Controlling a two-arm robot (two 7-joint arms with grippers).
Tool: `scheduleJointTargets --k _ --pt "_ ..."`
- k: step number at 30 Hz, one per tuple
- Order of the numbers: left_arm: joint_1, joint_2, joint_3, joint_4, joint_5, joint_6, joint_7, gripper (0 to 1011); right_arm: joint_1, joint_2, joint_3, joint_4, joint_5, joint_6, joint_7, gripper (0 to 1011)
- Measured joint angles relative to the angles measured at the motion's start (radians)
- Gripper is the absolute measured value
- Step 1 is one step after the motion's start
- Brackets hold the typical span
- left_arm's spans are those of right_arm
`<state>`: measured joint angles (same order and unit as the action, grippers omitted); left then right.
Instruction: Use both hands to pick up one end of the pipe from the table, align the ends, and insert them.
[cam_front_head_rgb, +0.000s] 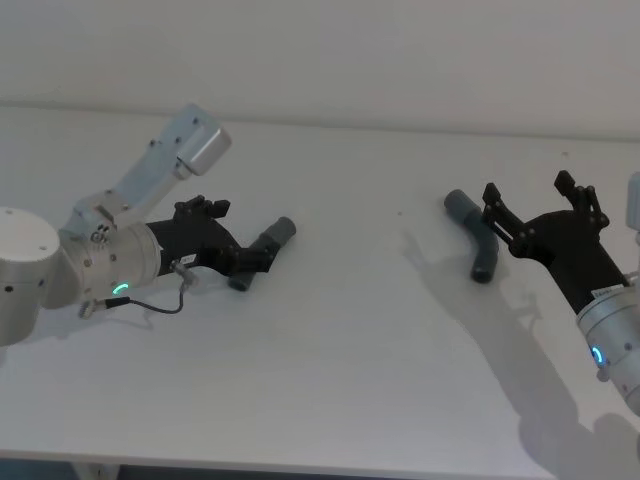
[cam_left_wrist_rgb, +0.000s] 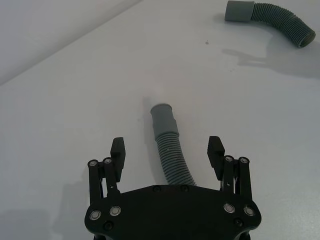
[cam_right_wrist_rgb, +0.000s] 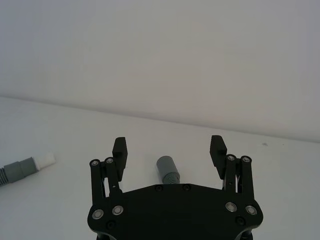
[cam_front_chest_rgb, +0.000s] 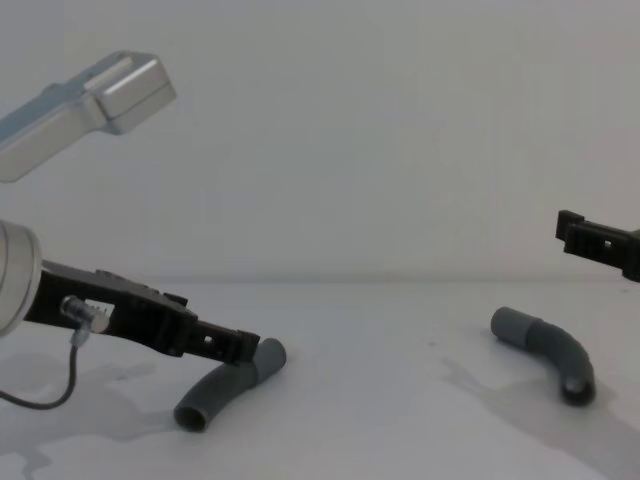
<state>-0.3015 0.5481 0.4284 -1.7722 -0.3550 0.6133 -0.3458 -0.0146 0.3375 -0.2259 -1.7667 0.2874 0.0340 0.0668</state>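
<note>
Two curved dark-grey ribbed pipe pieces lie on the white table. The left piece lies between the spread fingers of my left gripper, which is open and low over its ribbed body; its grey cuff points away from the palm. In the chest view the left gripper sits right at this piece. The right piece lies under my open right gripper, which hovers above the table. Its cuff shows between the fingers. The left piece's white stub shows in the right wrist view.
A pale grey wall rises behind the table's far edge. The left arm's silver links reach over the left side. A thin black cable loops above the table by the left wrist. Bare table lies between the two pieces.
</note>
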Motion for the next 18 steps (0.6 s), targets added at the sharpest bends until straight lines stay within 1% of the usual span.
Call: scheduleJointTargets --k 3,10,18 --pt "-0.010 -0.011 0.002 0.012 -0.004 0.017 -0.003 1000 0.000 0.000 0.000 0.000 0.000 0.000 0.000 1004" --pt "-0.024 -0.034 0.002 0.033 -0.007 0.036 0.000 1001 0.000 0.000 0.000 0.000 0.000 0.000 0.000 1004" --pt "-0.032 -0.071 -0.004 0.060 -0.008 0.061 0.022 1000 0.000 0.000 0.000 0.000 0.000 0.000 0.000 1004"
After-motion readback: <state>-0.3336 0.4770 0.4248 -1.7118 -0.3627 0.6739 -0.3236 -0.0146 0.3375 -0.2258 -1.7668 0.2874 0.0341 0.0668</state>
